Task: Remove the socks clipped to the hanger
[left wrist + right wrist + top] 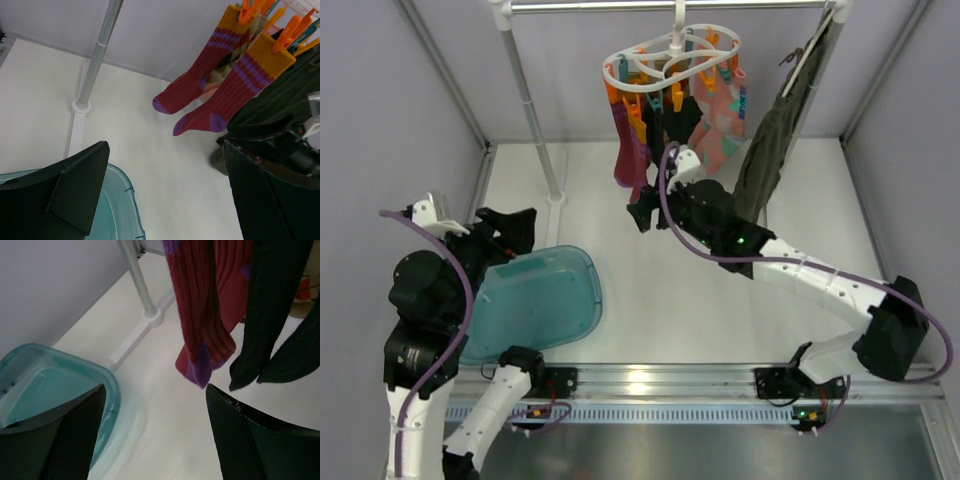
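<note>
Overhead, we are seeing the socks [632, 150] hanging clipped to the hanger [670, 62], with the right fingers [642, 216] just below them. At the left wrist, the left fingers [75, 200] are standing spread, empty, well apart from them. At the right wrist, the right ones are gaping beneath a maroon toe. We are judging this the reach, and next it is calling for rising and pinching.
</note>
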`<state>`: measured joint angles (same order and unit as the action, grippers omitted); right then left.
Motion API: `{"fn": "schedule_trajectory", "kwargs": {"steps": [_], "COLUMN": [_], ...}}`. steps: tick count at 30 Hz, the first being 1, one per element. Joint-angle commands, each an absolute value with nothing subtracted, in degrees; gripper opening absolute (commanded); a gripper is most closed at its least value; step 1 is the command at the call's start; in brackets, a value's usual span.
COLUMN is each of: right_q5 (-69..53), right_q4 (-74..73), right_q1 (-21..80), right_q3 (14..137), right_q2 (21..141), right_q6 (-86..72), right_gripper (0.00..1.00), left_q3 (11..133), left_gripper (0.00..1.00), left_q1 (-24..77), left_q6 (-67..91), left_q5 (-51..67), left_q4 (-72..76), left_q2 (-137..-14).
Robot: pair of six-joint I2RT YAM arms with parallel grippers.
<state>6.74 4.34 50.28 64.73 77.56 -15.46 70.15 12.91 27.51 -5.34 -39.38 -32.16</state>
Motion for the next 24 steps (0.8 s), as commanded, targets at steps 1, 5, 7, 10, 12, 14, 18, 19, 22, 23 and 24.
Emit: {"fn": "schedule_trajectory", "kwargs": {"steps": [1, 5, 7, 10, 12, 14, 18, 19, 22, 23, 24], "right_q5": [18.6, 24.1, 25.9, 26.4, 26.8, 27.4, 25.9, 25.8, 25.8, 25.9, 25.9], "right_q4": [8.7, 11.3, 12.1, 16.1, 18.7, 20.6, 24.9, 26.2, 30.5, 31.5, 32.5], "right_q1": [52.4, 52.4, 52.4, 52.4, 52.4, 52.5, 52.5, 52.5, 52.6, 52.7, 53.3], "right_q3": [71.4, 72.3, 71.9, 71.0, 71.4, 71.7, 71.9, 71.5, 68.8, 68.0, 66.8], "right_q2": [84.1, 88.0, 89.1, 90.5, 91.8, 93.5, 95.5, 96.1, 95.9, 95.8, 95.5], "right_q6": [-9.8, -7.4, -6.7, -5.3, -4.7, -4.1, -5.0, -5.1, -6.1, -6.3, -6.6], "right_gripper": [0.76, 0.70, 0.70, 0.55, 0.46, 0.59, 0.47, 0.40, 0.09, 0.07, 0.06], "left_q3": [73.8, 77.0, 78.4, 79.8, 81.9, 84.8, 89.6, 90.5, 94.8, 96.0, 98.5], "left_gripper": [0.99, 0.98, 0.99, 0.98, 0.98, 0.99, 0.99, 0.99, 0.98, 0.98, 0.98], "left_q1": [13.1, 13.1, 13.0, 13.1, 13.0, 13.1, 13.1, 13.1, 13.2, 13.4, 13.6], "left_q6": [27.7, 27.2, 27.2, 27.6, 28.0, 28.6, 28.5, 28.4, 28.4, 28.3, 28.0], "left_q5": [-3.5, -2.0, -1.2, -0.7, -0.3, 1.8, 2.0, 2.1, 3.5, 4.1, 4.0], "left_q4": [-37.3, -37.2, -37.2, -37.2, -37.1, -37.1, -37.0, -37.0, -37.0, -37.0, -37.0], "left_q2": [-36.0, -40.1, -41.8, -45.3, -48.8, -51.1, -55.1, -56.2, -59.7, -60.9, -62.1]}}
